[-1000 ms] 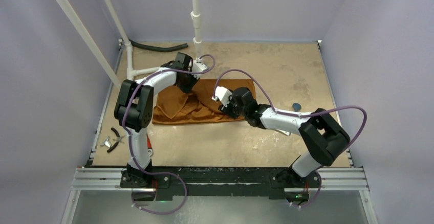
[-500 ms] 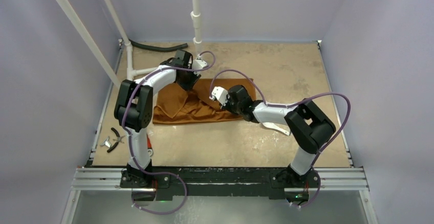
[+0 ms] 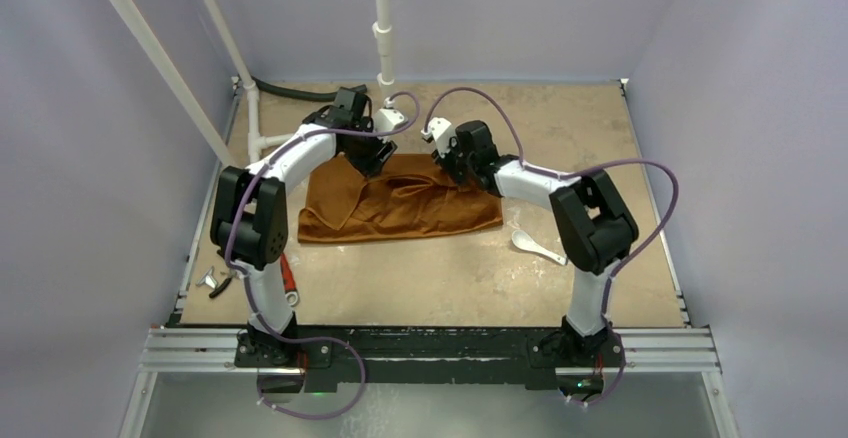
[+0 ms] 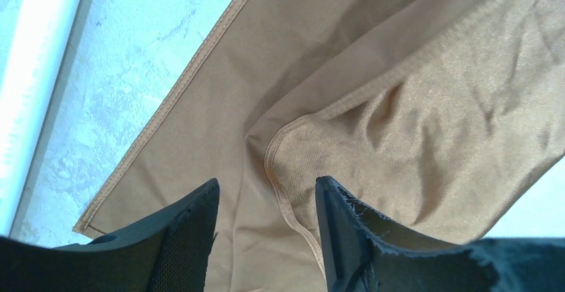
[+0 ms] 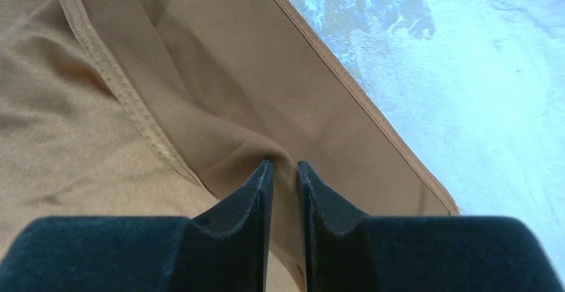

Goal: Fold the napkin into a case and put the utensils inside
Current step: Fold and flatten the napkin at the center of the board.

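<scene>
While the right gripper [image 5: 283, 167] is clenched on a raised fold of the napkin [image 3: 400, 210] near its far right edge, the left gripper [image 4: 266, 187] hangs spread over a hemmed, folded-back corner. Rust-orange, sheeny and creased, the cloth lies doubled mid-table [image 3: 560, 128]. The white spoon [image 3: 535, 247] rests near its right corner.

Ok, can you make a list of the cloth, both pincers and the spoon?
napkin: rust-orange, folded over, creased, lying on the table
left pincer: open, above a folded hem of the napkin
right pincer: shut on a pinched fold of the napkin
spoon: white, on the table beside the napkin, not in it
</scene>
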Available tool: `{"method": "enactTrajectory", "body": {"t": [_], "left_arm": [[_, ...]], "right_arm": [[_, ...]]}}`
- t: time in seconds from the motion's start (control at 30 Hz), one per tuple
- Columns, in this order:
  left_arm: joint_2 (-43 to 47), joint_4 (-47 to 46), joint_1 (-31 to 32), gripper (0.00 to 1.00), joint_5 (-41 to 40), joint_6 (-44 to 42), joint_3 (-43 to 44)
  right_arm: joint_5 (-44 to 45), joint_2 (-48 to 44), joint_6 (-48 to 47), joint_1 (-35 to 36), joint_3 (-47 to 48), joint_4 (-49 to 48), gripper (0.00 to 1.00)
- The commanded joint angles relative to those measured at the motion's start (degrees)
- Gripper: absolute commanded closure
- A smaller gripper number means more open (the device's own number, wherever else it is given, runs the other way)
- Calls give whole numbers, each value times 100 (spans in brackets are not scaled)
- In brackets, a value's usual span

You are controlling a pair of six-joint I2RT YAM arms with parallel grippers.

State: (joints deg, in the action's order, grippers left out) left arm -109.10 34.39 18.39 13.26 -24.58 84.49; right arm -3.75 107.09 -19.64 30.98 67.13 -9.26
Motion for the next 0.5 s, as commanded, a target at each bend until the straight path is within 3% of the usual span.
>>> {"method": "enactTrajectory", "body": {"t": [0.0, 0.1, 0.2, 0.4, 0.47], "left_arm": [[294, -15, 64, 45, 206, -134, -186], [267, 18, 75, 44, 96, -189, -243], [373, 6, 59, 44, -11, -312, -382], [631, 101, 32, 44, -221, -596, -658], [673, 249, 9, 43, -218, -709, -738]], "right_arm": [[-546, 478, 482, -241, 579, 421, 72], [-506, 699, 811, -399, 842, 499, 60], [-203, 576, 1148, -578, 747, 331, 54], [354, -347, 1833, -854, -151, -571, 33], [460, -570, 1848, -854, -358, -639, 32]]}}
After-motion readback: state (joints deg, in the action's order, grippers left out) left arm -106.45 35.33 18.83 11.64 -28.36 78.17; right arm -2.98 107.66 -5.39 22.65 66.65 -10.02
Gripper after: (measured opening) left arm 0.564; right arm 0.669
